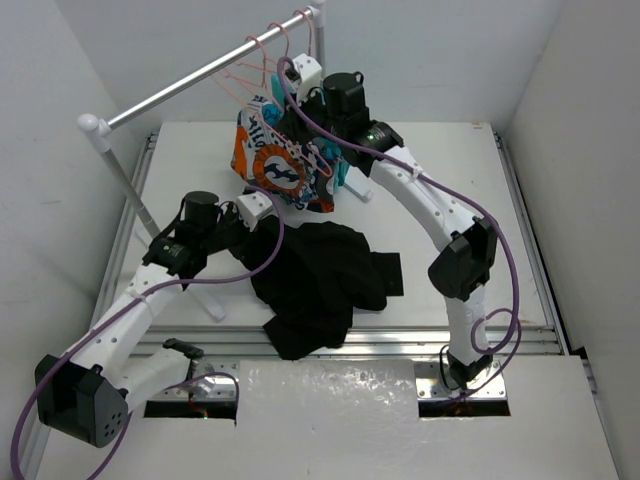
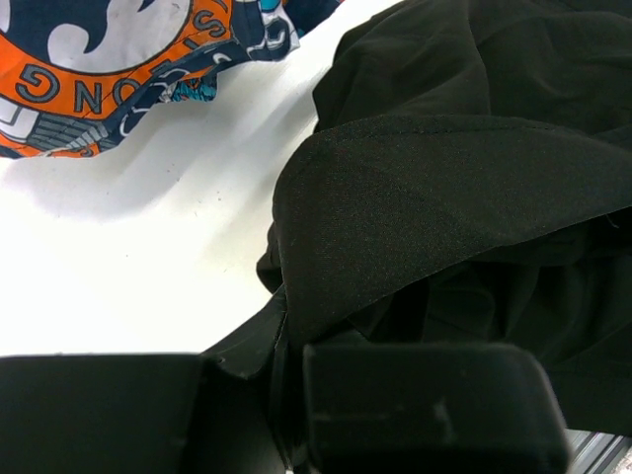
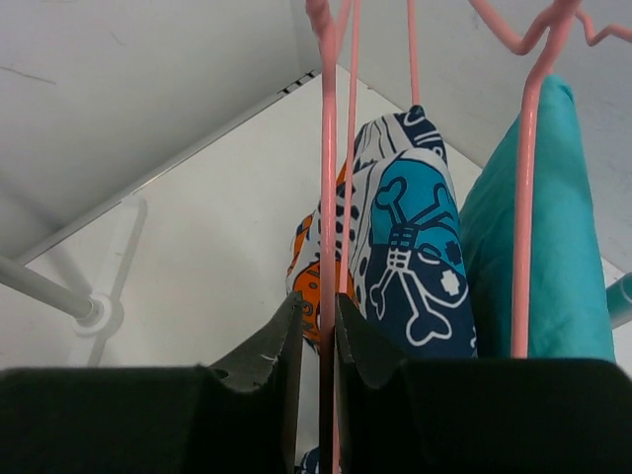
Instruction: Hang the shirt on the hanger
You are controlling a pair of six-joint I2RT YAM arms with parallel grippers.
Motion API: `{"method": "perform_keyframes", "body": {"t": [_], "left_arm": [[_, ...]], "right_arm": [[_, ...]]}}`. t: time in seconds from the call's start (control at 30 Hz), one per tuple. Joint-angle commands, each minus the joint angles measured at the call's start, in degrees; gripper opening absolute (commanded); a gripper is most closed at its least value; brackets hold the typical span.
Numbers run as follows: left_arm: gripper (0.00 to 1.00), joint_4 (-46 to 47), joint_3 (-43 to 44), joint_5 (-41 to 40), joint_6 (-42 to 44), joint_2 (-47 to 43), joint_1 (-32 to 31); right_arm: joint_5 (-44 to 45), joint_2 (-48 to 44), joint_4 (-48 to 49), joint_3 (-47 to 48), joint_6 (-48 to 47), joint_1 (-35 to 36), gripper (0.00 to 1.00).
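Observation:
The black shirt (image 1: 320, 285) lies crumpled on the white table, in front of the rack. My left gripper (image 1: 255, 207) is at the shirt's left edge. In the left wrist view it (image 2: 286, 395) is shut on a fold of the shirt (image 2: 434, 197). My right gripper (image 1: 293, 82) is raised at the rack bar among the pink hangers (image 1: 262, 50). In the right wrist view it (image 3: 318, 326) is closing on the thin pink wire of one hanger (image 3: 326, 178), which runs straight up between the jaws.
An orange-blue-white patterned garment (image 1: 280, 165) and a teal garment (image 1: 338, 172) hang on the rack; both show in the right wrist view (image 3: 405, 247) (image 3: 563, 247), with another pink hanger (image 3: 528, 197). The rack bar (image 1: 200, 75) slopes to a post (image 1: 130, 190) on the left.

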Motion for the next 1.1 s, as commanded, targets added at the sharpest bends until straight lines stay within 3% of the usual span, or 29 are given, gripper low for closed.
{"method": "perform_keyframes", "body": {"t": [0.0, 0.17, 0.3, 0.8, 1.07], "left_arm": [[0.0, 2.28, -0.55, 1.04, 0.22, -1.31, -0.3], [0.0, 2.37, -0.38, 1.13, 0.31, -1.13, -0.3], [0.0, 2.37, -0.29, 1.22, 0.13, -0.96, -0.38], [0.0, 1.41, 1.11, 0.95, 0.13, -0.87, -0.3], [0.0, 2.11, 1.82, 0.78, -0.48, 0.97, -0.3]], "right_arm": [[0.76, -3.82, 3.04, -1.91, -0.73, -0.24, 0.17], [-0.2, -6.11, 3.66, -3.5, -1.7, -0.24, 0.11], [-1.52, -7.34, 3.75, -2.88, -1.79, -0.15, 0.01], [-5.12, -12.6, 3.49, -4.28, -1.53, -0.15, 0.0], [-8.55, -25.17, 7.17, -23.25, -2.06, 0.11, 0.0]]}}
